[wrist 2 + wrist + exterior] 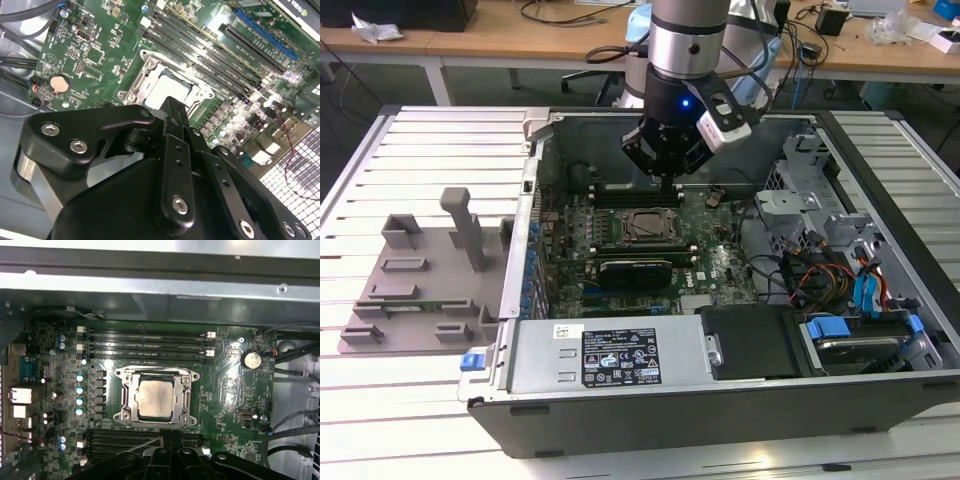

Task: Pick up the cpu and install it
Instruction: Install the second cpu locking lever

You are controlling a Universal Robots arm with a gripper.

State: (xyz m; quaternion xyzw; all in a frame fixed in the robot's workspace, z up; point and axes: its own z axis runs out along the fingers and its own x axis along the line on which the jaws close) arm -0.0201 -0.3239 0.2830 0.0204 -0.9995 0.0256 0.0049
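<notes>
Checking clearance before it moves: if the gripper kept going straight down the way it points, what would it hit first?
Probably the motherboard beside the socket frame holding the cpu; depth is unclear.

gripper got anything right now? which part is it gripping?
Nothing held. The cpu sits in the socket on the motherboard; the gripper is above it, fingers together and empty.

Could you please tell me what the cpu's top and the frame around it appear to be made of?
The cpu top looks like brushed metal: a matte silver-grey plate with soft glare. The socket frame appears to be bare steel, judging by its bright, shiny edges.
</notes>
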